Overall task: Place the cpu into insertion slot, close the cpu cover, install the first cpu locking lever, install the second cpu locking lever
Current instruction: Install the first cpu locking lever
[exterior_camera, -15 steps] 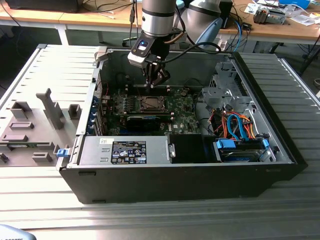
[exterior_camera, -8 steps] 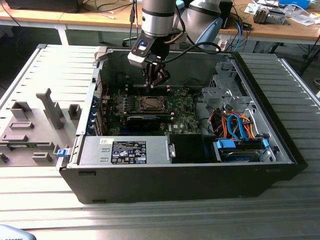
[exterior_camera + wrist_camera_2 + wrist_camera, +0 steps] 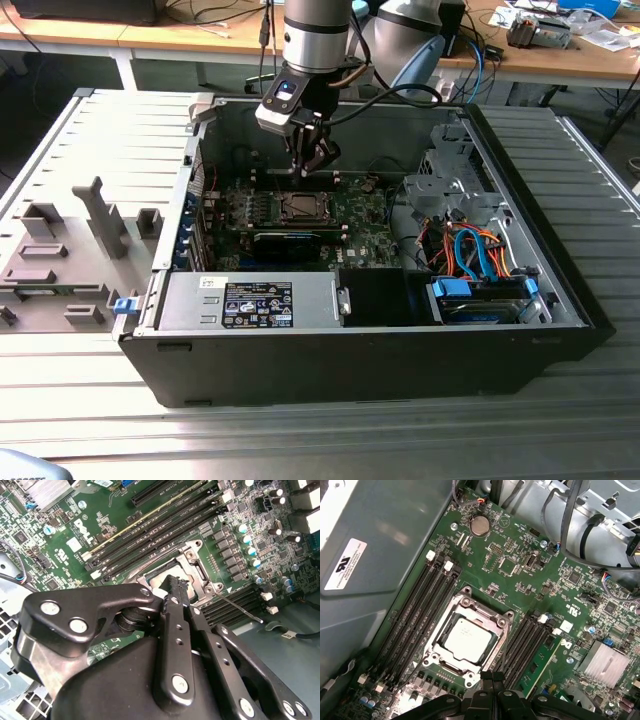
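My gripper [image 3: 316, 160] hangs inside the open computer case [image 3: 560, 290], over the far part of the motherboard [image 3: 355, 215] as the exterior view frames it. The fingers [image 3: 492, 682] are pressed together at their tips, nothing between them, nothing held.

The cpu [image 3: 467, 639] is already seated in the insertion slot [image 3: 451, 664]: pale silver-grey face up, square to the socket, level. The cpu cover [image 3: 496, 621] lies down flat around it, and the chip's face shows through the cover's window. In the first wrist view my closed fingertips stand just beside the socket's edge, apart from the chip itself, near the cover's rim. Whether the tips touch the frame I cannot tell.

In the second wrist view my finger [image 3: 176, 605] crosses in front of the socket and hides most of the cpu [image 3: 156, 581]; a pale sliver of it shows by the fingertip. A thin locking lever [image 3: 240, 609] runs out slantwise from the socket's corner, sticking up across the end of the memory slots [image 3: 150, 527].

In the exterior view the insertion slot [image 3: 300, 208] sits just below my fingertips, near the middle of the board. A grey fixture tray [image 3: 60, 270] rests outside the case, on the exterior view's left.
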`<state>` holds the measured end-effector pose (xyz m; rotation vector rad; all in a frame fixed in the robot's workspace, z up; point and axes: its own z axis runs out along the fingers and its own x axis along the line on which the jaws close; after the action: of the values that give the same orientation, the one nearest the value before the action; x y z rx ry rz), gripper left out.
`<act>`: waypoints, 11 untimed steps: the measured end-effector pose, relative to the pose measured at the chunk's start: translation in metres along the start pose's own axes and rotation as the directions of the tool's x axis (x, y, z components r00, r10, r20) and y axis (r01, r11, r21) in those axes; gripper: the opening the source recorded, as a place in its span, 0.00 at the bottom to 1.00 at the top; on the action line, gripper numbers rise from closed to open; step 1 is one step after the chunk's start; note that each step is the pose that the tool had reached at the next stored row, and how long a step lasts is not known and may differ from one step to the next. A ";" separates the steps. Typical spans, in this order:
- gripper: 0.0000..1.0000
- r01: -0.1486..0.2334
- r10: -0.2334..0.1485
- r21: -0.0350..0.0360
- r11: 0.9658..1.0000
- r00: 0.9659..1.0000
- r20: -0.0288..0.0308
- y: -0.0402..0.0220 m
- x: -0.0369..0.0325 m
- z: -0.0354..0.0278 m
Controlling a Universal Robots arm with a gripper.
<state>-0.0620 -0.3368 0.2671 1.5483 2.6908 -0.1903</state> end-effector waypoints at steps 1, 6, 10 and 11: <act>0.11 0.000 0.000 0.000 1.000 1.000 0.001 0.0000 0.0000 0.0000; 0.11 0.000 0.000 0.003 1.000 1.000 0.005 0.0000 0.0000 0.0002; 0.11 0.000 0.000 0.004 1.000 1.000 0.007 0.0000 0.0000 0.0003; 0.11 0.000 0.000 0.005 1.000 1.000 0.008 0.0000 0.0000 0.0003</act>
<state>-0.0620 -0.3368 0.2668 1.5458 2.6860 -0.2027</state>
